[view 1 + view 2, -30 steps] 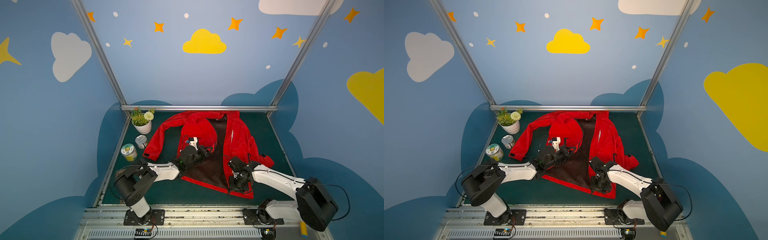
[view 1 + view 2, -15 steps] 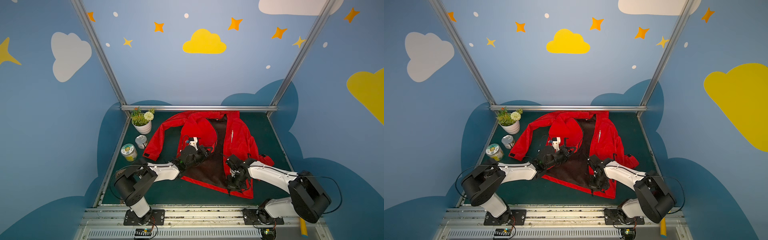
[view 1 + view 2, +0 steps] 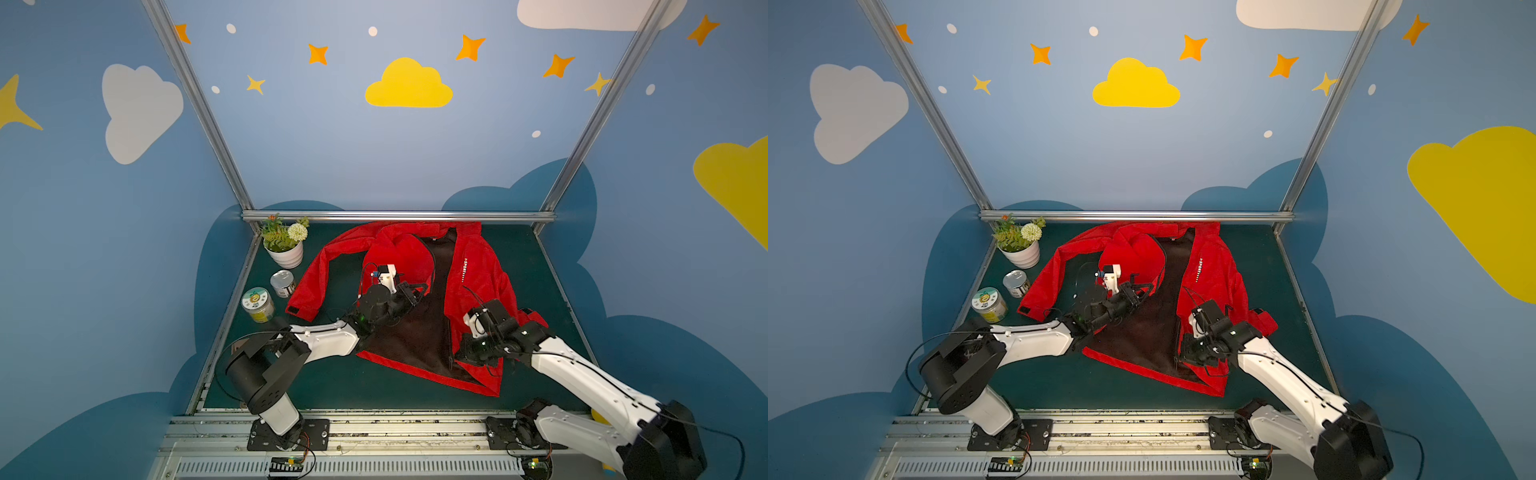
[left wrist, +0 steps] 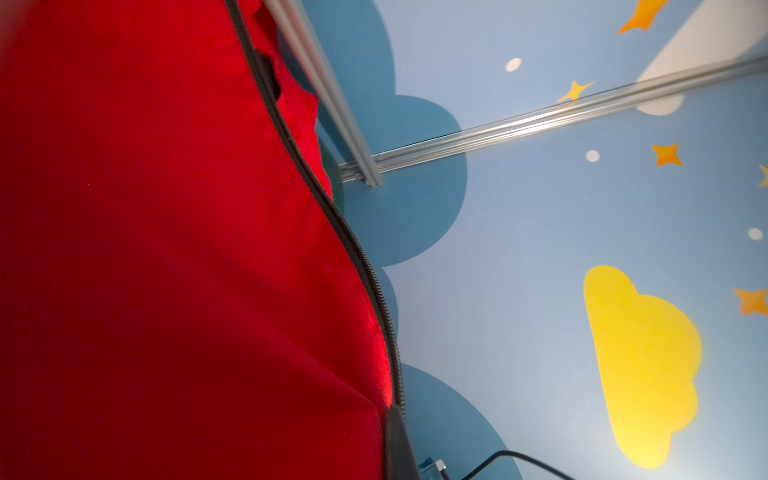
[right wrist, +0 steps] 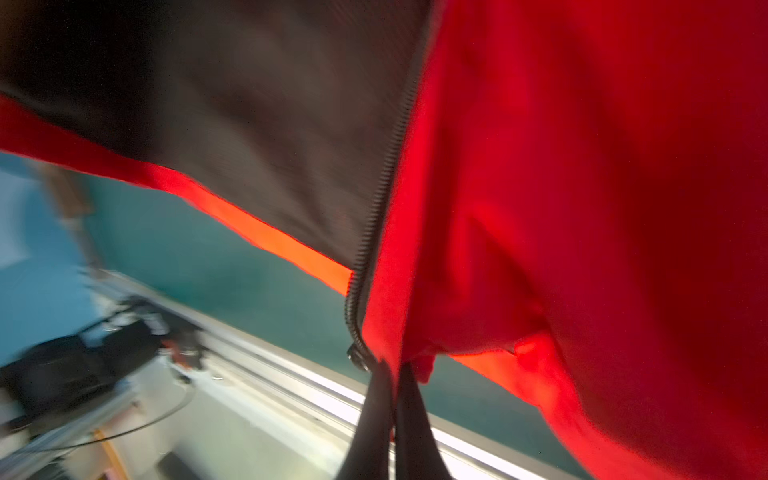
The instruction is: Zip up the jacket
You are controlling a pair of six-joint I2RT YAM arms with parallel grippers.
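The red jacket (image 3: 478, 282) (image 3: 1217, 274) lies unzipped on the green table, its black lining (image 3: 419, 332) showing. My left gripper (image 3: 417, 291) (image 3: 1144, 291) is shut on the left front panel's zipper edge and holds it raised. In the left wrist view the red fabric (image 4: 166, 249) and the black zipper teeth (image 4: 361, 257) run down into the left gripper (image 4: 392, 411). My right gripper (image 3: 461, 357) (image 3: 1181, 357) is low on the right front panel. In the right wrist view the right gripper (image 5: 395, 374) pinches the red edge beside the zipper (image 5: 386, 174), close to its metal end (image 5: 357, 357).
A potted plant (image 3: 284, 245), a tin can (image 3: 283, 283) and a yellow-labelled jar (image 3: 257, 305) stand along the table's left edge. A metal frame bar (image 3: 399, 216) runs along the back. The base rail (image 3: 374, 428) crosses the front.
The right gripper has closed on the jacket's lower right front edge and shifted slightly. The left gripper keeps its hold and has not moved.
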